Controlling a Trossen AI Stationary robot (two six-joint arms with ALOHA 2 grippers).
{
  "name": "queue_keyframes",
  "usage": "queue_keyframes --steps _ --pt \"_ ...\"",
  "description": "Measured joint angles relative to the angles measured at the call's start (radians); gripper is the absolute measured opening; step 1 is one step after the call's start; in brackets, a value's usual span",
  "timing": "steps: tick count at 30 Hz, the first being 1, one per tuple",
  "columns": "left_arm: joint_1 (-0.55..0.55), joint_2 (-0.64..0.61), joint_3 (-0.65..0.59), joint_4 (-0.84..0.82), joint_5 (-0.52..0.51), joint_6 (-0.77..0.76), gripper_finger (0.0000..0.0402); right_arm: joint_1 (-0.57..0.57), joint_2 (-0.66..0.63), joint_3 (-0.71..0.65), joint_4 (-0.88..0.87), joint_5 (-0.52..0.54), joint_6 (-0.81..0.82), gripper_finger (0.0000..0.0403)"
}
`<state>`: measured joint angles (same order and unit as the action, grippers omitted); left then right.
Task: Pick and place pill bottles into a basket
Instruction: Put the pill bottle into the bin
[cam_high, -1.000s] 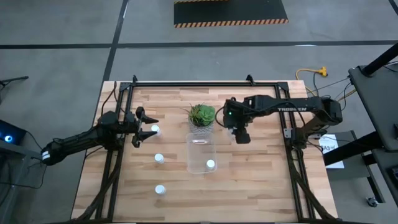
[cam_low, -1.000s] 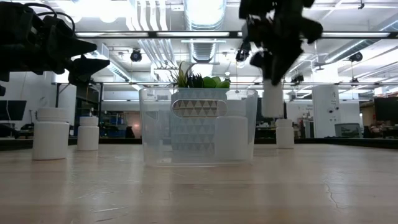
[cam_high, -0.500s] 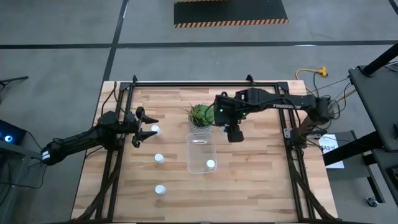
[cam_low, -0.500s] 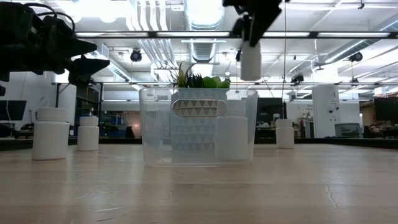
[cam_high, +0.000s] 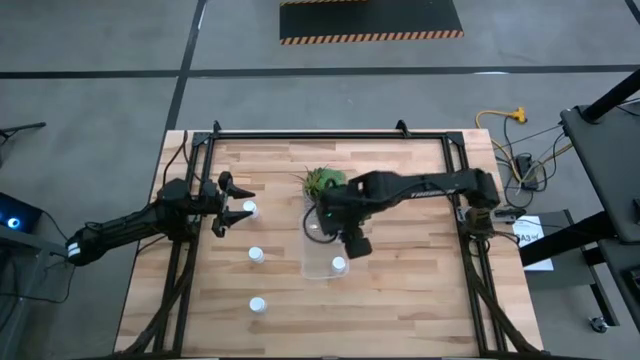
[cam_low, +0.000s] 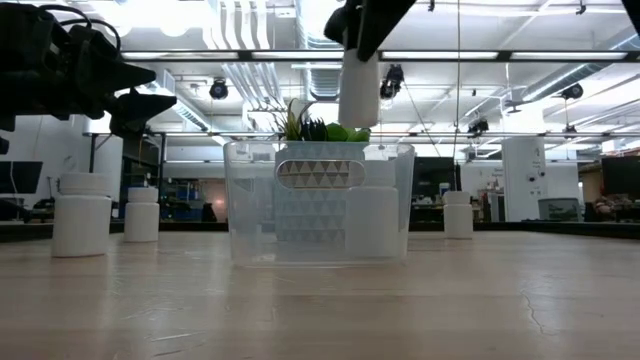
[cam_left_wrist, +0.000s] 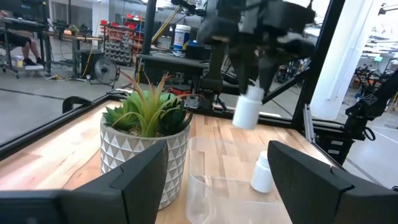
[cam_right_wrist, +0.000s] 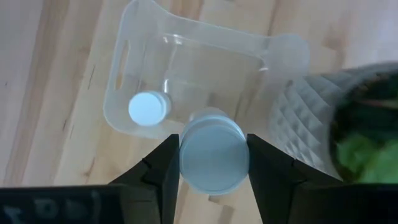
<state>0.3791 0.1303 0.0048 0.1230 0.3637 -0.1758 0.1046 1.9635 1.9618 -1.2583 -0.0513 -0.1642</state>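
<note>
- Right gripper: cut off by the low view's top edge; only its lower part shows, clamped on a pill bottle.
- Same bottle, right wrist view: cap end only; body hidden behind it.
- Left gripper, low view: runs off the left edge.
- Plant, low view: pot blurred through the basket.
- Basket, high view: partly covered by the right arm.
- Person, left wrist view: far off, cut by the edge.

An industrial workshop: exposed ceiling ducts, concrete floor, hazard-striped mat.
</note>
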Motion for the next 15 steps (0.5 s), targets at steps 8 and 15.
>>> queue_keyframes --steps 8,15 --pt "0.000 0.000 0.000 0.000 0.000 0.000 0.0258 0.023 0.048 -0.032 0.083 0.002 -0.007 0.0140" --pt "0.000 0.000 0.000 0.000 0.000 0.000 0.0258 0.022 0.013 -0.158 0.187 0.003 0.018 0.0140"
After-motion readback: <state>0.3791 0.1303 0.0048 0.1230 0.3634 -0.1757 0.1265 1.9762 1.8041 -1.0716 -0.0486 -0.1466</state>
